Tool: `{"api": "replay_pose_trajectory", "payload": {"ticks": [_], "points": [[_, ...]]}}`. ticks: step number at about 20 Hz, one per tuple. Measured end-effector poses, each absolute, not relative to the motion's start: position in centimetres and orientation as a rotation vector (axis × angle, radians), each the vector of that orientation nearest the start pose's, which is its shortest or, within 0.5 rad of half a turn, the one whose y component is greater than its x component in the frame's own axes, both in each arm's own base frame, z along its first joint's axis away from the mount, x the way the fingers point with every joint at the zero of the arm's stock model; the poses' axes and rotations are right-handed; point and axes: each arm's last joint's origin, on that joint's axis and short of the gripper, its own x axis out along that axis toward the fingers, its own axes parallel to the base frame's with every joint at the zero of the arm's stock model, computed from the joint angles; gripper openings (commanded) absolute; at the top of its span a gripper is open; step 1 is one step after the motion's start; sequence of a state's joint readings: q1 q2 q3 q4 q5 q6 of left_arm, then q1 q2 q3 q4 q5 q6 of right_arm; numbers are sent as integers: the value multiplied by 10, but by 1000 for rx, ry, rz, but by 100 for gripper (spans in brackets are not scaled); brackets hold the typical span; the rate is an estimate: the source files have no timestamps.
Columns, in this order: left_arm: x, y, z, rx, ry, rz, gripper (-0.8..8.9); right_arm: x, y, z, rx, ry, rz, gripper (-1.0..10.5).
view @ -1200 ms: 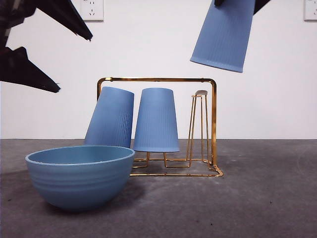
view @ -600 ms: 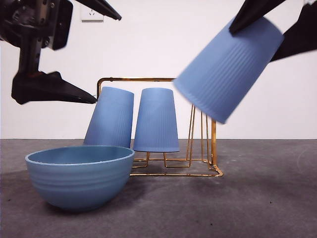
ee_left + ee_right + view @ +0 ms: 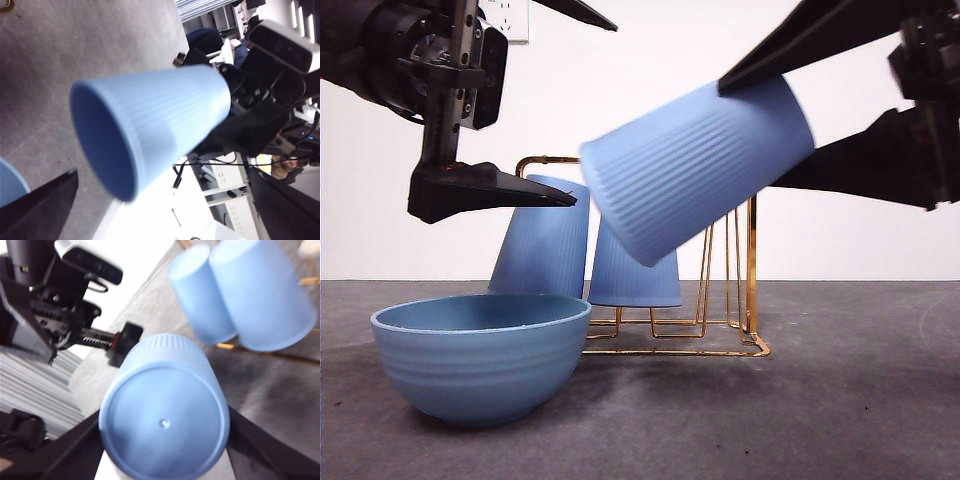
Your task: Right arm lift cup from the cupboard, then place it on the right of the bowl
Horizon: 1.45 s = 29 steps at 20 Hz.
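Note:
My right gripper (image 3: pixel 750 135) is shut on a ribbed blue cup (image 3: pixel 695 165), held in the air and tilted almost on its side, with the mouth toward the lower left. It hangs in front of the gold wire cupboard (image 3: pixel 752 250), above and right of the wide blue bowl (image 3: pixel 480 355). The right wrist view shows the cup's base (image 3: pixel 165 410) between my two jaws. My left gripper (image 3: pixel 595 112) stands open at the upper left, above the bowl, with its lower finger close to the cup's mouth. The left wrist view looks into the cup (image 3: pixel 150 125).
Two more blue cups (image 3: pixel 545 240) (image 3: pixel 635 275) stand upside down on the cupboard's left side, behind the bowl. Its right pegs (image 3: pixel 725 260) are bare. Grey table surface (image 3: pixel 860 400) lies to the right of the bowl and cupboard.
The right gripper has carried the cup down and to the left, tipping it further toward horizontal. The left gripper has moved right, toward the cup and over the bowl.

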<state>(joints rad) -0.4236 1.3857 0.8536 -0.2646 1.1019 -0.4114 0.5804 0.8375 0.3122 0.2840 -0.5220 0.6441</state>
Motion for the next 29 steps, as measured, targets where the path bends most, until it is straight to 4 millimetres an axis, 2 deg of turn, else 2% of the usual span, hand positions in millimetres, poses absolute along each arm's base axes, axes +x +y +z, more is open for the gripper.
{"api": "replay_pose_trajectory", "payload": {"ticks": [4, 6, 14, 16, 19, 26, 29], "points": [[240, -140, 231, -629, 1116, -1261, 556, 142, 122, 203, 584, 602, 1023, 266], [241, -141, 232, -640, 1113, -1259, 522, 145, 128, 197, 588, 630, 1018, 266], [240, -142, 232, -650, 1131, -1246, 99, 153, 141, 191, 634, 616, 1048, 265], [241, -142, 233, -647, 1116, -1263, 32, 152, 141, 190, 639, 637, 1069, 265], [243, -142, 237, -643, 1097, -1290, 14, 150, 142, 187, 639, 670, 1083, 281], [238, -146, 236, -654, 1139, -1308, 14, 152, 140, 185, 643, 660, 1027, 529], [238, -147, 236, -659, 1145, -1306, 14, 151, 135, 185, 643, 696, 1014, 528]]}}
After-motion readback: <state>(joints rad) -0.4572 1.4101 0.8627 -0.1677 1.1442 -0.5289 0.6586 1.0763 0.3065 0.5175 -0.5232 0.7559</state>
